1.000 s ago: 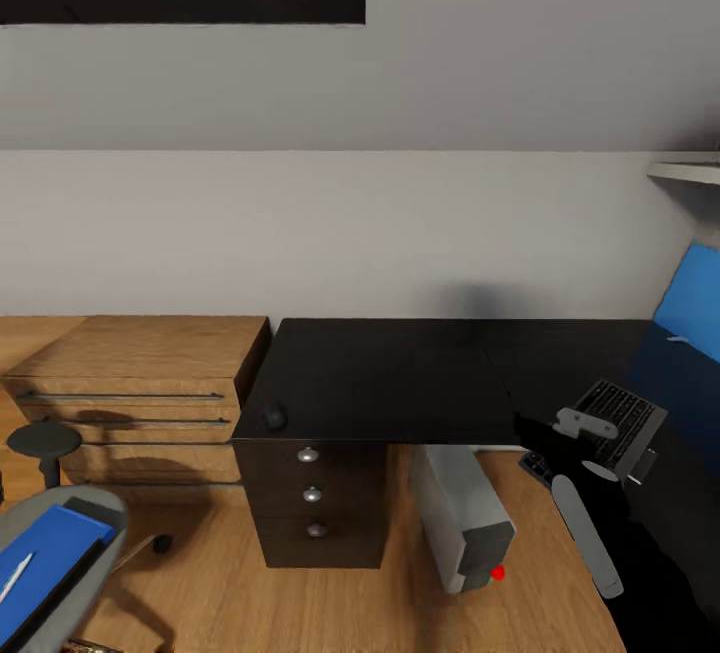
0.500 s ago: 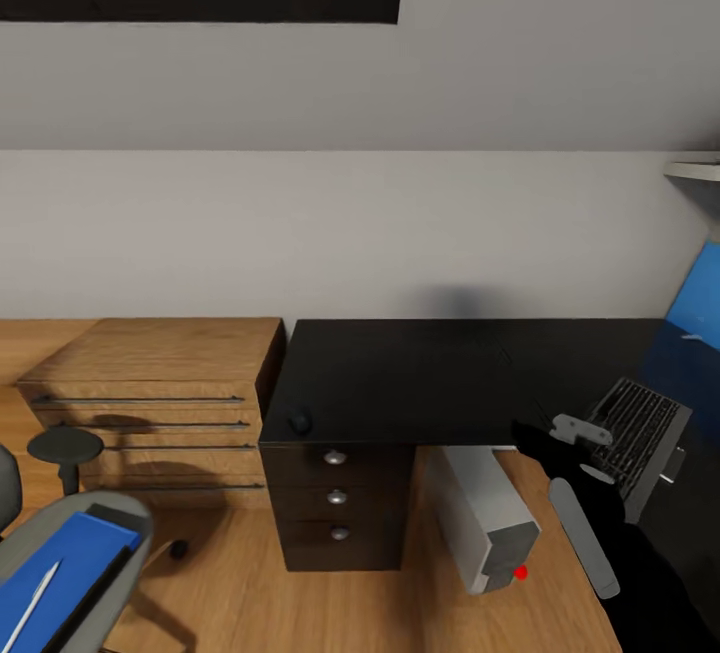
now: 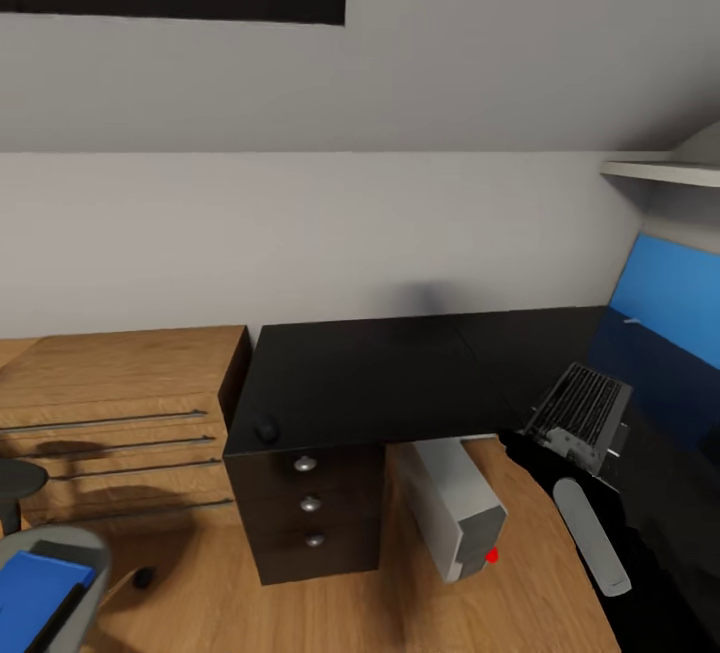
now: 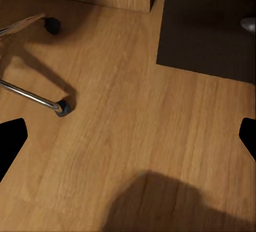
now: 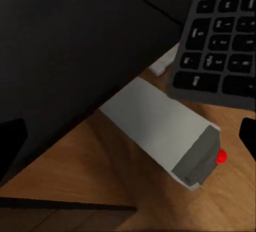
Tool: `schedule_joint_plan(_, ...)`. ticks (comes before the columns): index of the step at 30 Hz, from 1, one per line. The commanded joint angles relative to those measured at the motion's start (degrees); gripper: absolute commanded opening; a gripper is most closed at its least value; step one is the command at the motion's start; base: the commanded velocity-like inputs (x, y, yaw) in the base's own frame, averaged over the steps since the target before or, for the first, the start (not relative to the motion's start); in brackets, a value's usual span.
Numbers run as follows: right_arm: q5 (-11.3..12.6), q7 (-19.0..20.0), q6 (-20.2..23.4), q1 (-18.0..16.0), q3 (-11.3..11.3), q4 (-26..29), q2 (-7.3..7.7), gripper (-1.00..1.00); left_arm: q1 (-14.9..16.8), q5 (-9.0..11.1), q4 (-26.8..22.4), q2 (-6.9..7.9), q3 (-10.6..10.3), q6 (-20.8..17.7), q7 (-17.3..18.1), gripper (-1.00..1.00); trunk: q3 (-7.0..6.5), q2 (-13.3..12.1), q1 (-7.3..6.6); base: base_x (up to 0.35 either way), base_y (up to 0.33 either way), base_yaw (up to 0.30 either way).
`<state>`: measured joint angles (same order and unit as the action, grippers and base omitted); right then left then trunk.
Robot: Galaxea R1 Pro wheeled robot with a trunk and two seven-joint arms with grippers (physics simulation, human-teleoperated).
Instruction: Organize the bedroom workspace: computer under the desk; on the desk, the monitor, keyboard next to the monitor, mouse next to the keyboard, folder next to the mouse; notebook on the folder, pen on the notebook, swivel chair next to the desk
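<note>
- Two risks I see from here: the keyboard (image 3: 582, 411) can slip from my right pincer (image 3: 560, 433), because it seems held by one end only and tilted, and its free end can knock the desk (image 3: 400, 373) edge when I bring it over.
- My right pincer, at the lower right of the head frame, holds nothing; the fingers show at both edges of the right wrist view, wide apart.
- Keyboard is at the desk's right front edge, above the computer (image 3: 455, 503), which stands on the floor (image 4: 133, 136) under the desk.
- Mouse (image 3: 266, 429) lies near the desk's left front corner, well apart from my pincer.
- My left pincer (image 4: 128, 136) is wide apart and holds nothing, over the floor.
- Folder (image 3: 35, 598) lies on the chair (image 3: 85, 545), lower left of the frame.
</note>
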<state>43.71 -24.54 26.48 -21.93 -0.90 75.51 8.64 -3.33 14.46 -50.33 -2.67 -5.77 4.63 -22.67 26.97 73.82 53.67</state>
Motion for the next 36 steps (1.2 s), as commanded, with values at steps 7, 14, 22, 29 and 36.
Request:
schedule_joint_plan(7, 4.75, -0.32, -0.29, 0.24, -2.23, -0.91, 0.10, 1.00, -0.01, 0.64, -0.11, -0.04, -0.21, 0.29, -0.36, 1.00, 0.80, 2.04, 1.10, 0.001, 0.001, -0.279)
schedule_joint_plan(14, 5.64, -0.16, -0.71, 0.60, -3.01, -1.04, 0.09, 1.00, -0.01, 0.65, -0.11, -0.12, -0.26, 0.29, -0.43, 1.00, 1.91, 4.85, 2.64, 0.000, 0.000, -0.281)
schedule_joint_plan(22, 5.83, 1.28, -1.64, 1.58, -3.44, -0.93, -0.07, 1.00, -0.01, 0.64, -0.12, -0.14, -0.29, 0.29, -0.41, 1.00, 2.81, 7.25, 3.96, 0.000, 0.000, -0.282)
schedule_joint_plan(29, 5.85, 1.78, -1.73, 1.85, -3.45, -0.96, -0.11, 1.00, -0.01, 0.59, 0.02, 0.00, -0.23, 0.29, -0.31, 1.00, 2.72, 7.25, 3.96, 0.000, 0.000, -0.161)
schedule_joint_plan(36, 5.92, 2.00, -1.74, 1.90, -3.35, -1.04, -0.15, 1.00, -0.01, 0.49, 0.14, 0.10, -0.20, 0.34, -0.27, 1.00, 2.72, 7.25, 3.96, -0.122, 0.142, -0.012)
